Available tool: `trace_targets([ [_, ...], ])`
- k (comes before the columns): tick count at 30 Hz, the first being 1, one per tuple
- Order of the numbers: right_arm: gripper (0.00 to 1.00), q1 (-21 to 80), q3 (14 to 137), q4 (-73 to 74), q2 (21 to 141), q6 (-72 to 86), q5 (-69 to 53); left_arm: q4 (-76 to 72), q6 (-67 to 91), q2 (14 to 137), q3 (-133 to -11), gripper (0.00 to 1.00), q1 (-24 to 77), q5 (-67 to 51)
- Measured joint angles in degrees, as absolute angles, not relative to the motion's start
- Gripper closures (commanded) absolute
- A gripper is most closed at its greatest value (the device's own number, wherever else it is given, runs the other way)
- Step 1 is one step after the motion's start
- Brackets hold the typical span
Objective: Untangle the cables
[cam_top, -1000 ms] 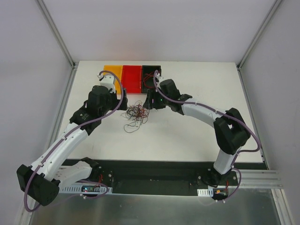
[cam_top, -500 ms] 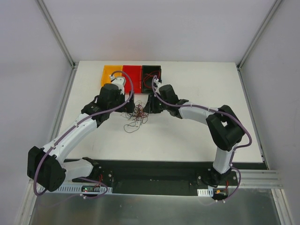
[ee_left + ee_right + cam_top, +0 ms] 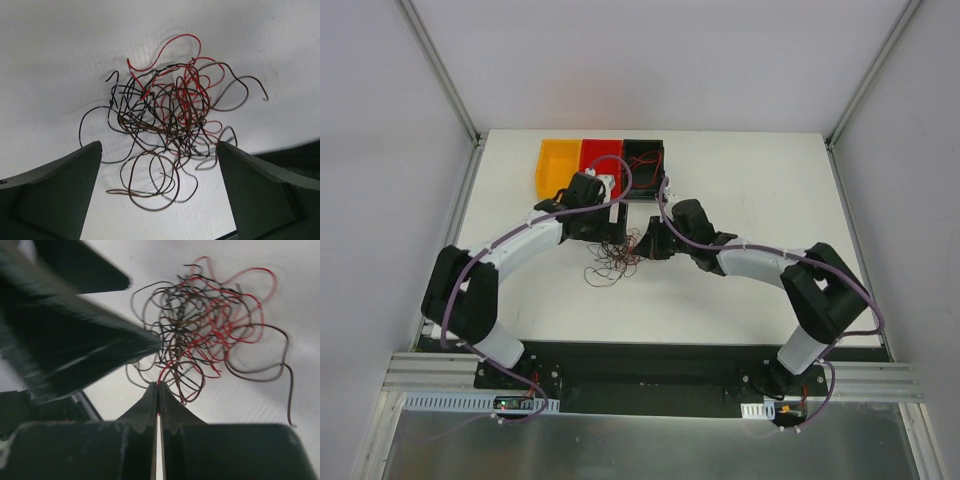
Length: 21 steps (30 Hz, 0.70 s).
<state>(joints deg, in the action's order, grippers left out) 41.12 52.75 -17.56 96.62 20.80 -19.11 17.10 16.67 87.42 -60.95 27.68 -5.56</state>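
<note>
Working over white table (image 3: pixel 750 285), colored bins (image 3: pixel 558 165) lining its far edge. Hovering left gripper (image 3: pixel 157 145) right above the pile, fingers spread wide, holding nothing. Pressing right gripper (image 3: pixel 157 386) fully closed at the tangle's near edge, possibly pinching a red strand, cannot tell. Lying mid-table between both grippers: cables (image 3: pixel 170 115), one loose knot of red, brown and black. Judging them near weightless, springy, slippery, snag-prone, likely dragging the whole clump when pulled. Best taking a free outer loop or loose end, not the dense middle.
</note>
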Motion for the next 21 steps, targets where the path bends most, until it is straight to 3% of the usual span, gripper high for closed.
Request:
trace_targets([
  [3,1.0,42.8,50.7,-19.4,93.6,21.8,-20.0,17.3,17.2,93.1,-62.7,0.02,27.7,-8.2],
  [10,0.99,44.8,48.3,-20.0,86.1,22.2,-19.9,18.9,17.6,101.9,-64.8,0.23,27.7,-10.7],
  [16,1.0,44.7,48.9,-9.7,72.6,17.6,-13.8,20.9,17.5,102.8,-65.6,0.44,27.7,-8.6],
  [21,1.0,44.7,56.6,-1.0,61.2,12.2,-7.5,21.8,16.9,102.7,-66.3,0.5,27.6,-5.5],
])
